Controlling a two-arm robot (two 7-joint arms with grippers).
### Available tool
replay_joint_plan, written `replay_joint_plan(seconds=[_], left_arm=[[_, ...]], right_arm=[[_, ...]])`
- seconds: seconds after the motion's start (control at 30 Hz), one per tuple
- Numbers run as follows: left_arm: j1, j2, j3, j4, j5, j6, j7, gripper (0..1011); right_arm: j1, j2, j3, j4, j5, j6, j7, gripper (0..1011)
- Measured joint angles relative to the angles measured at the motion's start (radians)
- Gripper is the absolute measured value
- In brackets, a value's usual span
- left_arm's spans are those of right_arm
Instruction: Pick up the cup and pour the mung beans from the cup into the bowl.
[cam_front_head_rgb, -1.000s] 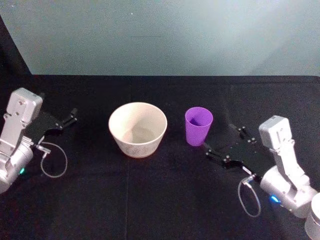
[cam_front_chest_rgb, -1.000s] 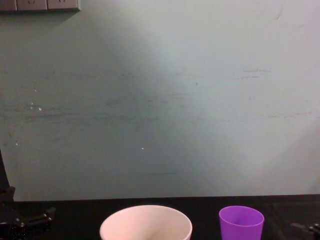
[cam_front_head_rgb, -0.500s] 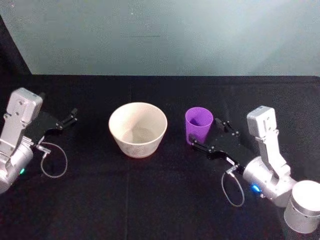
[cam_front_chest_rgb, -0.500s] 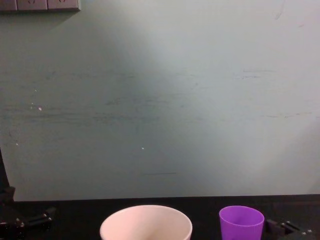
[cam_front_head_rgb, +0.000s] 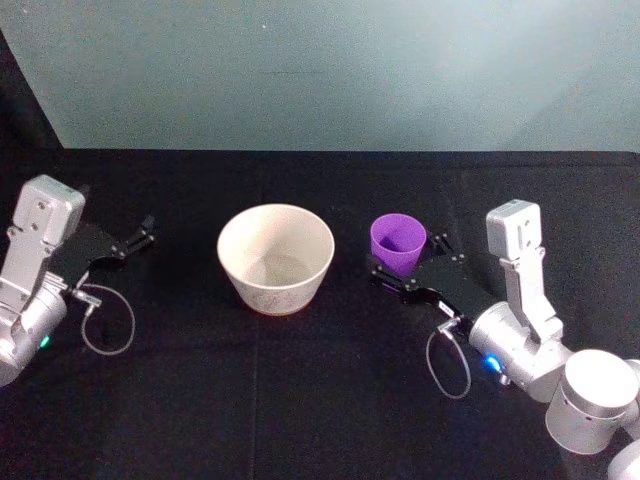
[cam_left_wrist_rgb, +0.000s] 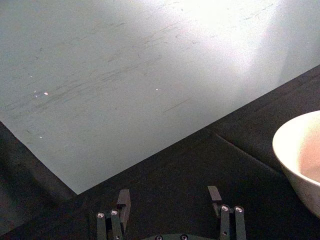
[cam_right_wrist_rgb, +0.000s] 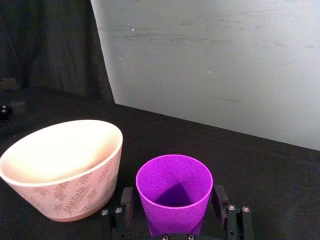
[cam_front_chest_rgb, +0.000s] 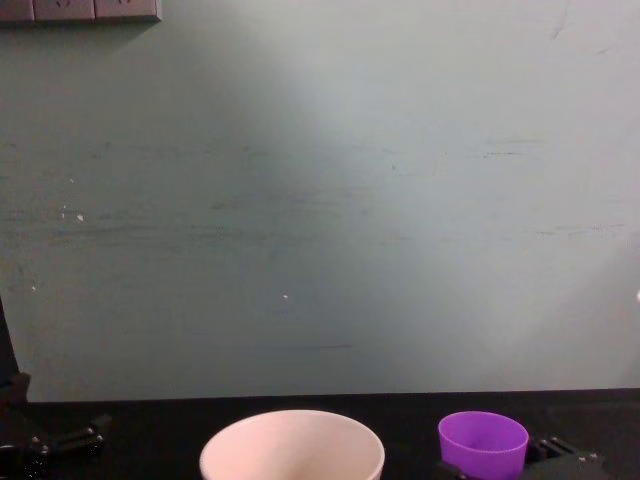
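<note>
Right claw (cam_front_head_rgb: 405, 253) advanced, now straddling cup (cam_front_head_rgb: 398, 240); base hidden.

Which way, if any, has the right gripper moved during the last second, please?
Yes: the right gripper has slid left toward the bowl and now stands open around the cup, which has not shifted.

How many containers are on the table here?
2. The bowl sits centrally on the table; the cup stands just right of it, inside the open right claw. Left claw idle at far left.
</note>
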Motion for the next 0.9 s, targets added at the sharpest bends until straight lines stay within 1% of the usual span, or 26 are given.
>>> replay_joint_plan(seconds=[0.23, 0.37, 0.47, 0.5, 0.57, 0.73, 0.9], left_arm=[[0.000, 0.000, 0.000, 0.000, 0.000, 0.000, 0.000, 1000], [0.000, 0.000, 0.000, 0.000, 0.000, 0.000, 0.000, 1000], [0.000, 0.000, 0.000, 0.000, 0.000, 0.000, 0.000, 1000], [0.000, 0.000, 0.000, 0.000, 0.000, 0.000, 0.000, 1000], [0.000, 0.000, 0.000, 0.000, 0.000, 0.000, 0.000, 1000], [0.000, 0.000, 0.000, 0.000, 0.000, 0.000, 0.000, 1000], [0.000, 0.000, 0.000, 0.000, 0.000, 0.000, 0.000, 1000]], right_arm=[[0.003, -0.019, 0.014, 0.014, 0.001, 0.001, 0.016, 1002], [0.003, -0.027, 0.022, 0.019, -0.007, 0.003, 0.022, 1002], [0.003, -0.031, 0.026, 0.024, -0.012, 0.003, 0.027, 978], [0.004, -0.033, 0.028, 0.027, -0.015, 0.003, 0.030, 938], [0.004, -0.036, 0.031, 0.029, -0.017, 0.002, 0.032, 909], [0.002, -0.047, 0.044, 0.035, -0.023, -0.002, 0.042, 776], [-0.003, -0.051, 0.055, 0.027, -0.032, -0.002, 0.048, 739]])
